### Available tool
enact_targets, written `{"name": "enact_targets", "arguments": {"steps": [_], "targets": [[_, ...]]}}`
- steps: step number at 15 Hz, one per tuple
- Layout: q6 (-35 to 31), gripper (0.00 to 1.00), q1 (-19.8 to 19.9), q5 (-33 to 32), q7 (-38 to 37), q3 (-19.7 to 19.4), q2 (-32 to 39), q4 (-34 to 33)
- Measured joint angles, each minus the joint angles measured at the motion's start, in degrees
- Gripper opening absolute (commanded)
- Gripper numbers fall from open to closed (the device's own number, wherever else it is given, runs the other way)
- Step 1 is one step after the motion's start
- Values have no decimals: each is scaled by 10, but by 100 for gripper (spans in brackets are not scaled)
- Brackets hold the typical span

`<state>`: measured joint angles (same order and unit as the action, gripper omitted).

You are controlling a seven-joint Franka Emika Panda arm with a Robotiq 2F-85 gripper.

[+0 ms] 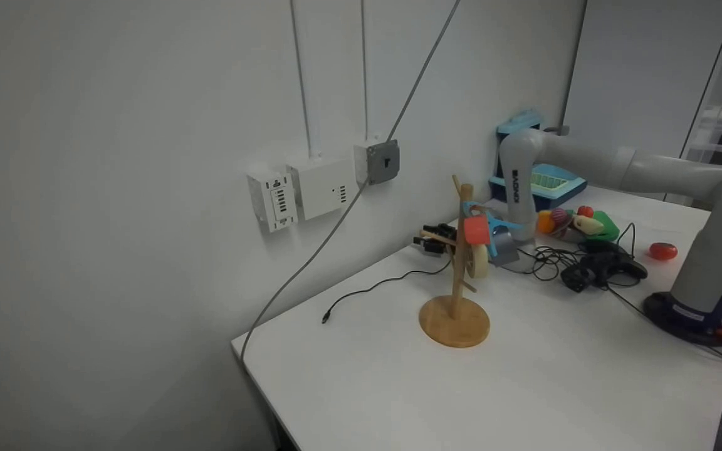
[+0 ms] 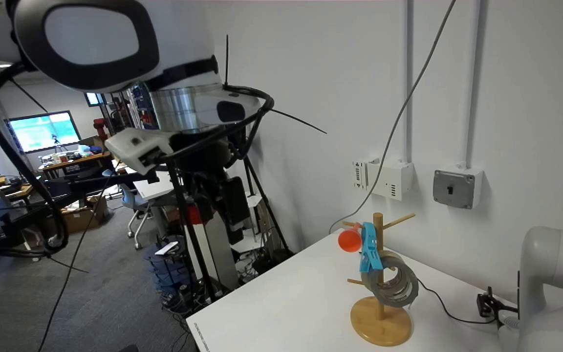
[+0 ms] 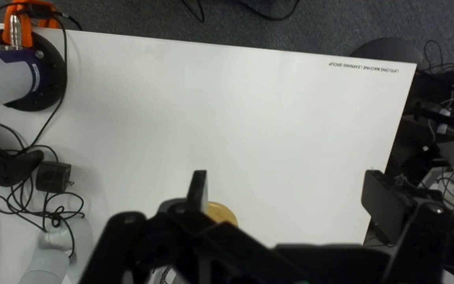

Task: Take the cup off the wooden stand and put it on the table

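A small red-orange cup hangs from the pale wooden mug tree on the white tabletop; the black hand is spread.

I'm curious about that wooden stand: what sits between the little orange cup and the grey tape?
A light blue clip-like piece shows between the orange cup and the grey tape in both exterior views.

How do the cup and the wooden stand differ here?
Colour: the cup is red-orange; the wooden stand is light wood. Size: the cup is small; the wooden stand is much taller. Pose: the cup hangs from the wooden stand, which stands upright on the table. Both show in both exterior views, and neither is held by the fingers.
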<state>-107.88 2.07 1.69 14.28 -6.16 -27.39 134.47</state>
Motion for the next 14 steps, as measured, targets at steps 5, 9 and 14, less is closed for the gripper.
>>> {"name": "enact_targets", "arguments": {"steps": [5, 9, 14], "targets": [[-97, 100, -1, 8, -41, 17, 7, 22], [-128, 100, -1, 8, -53, 23, 7, 34], [-128, 100, -1, 8, -54, 23, 7, 34]]}}
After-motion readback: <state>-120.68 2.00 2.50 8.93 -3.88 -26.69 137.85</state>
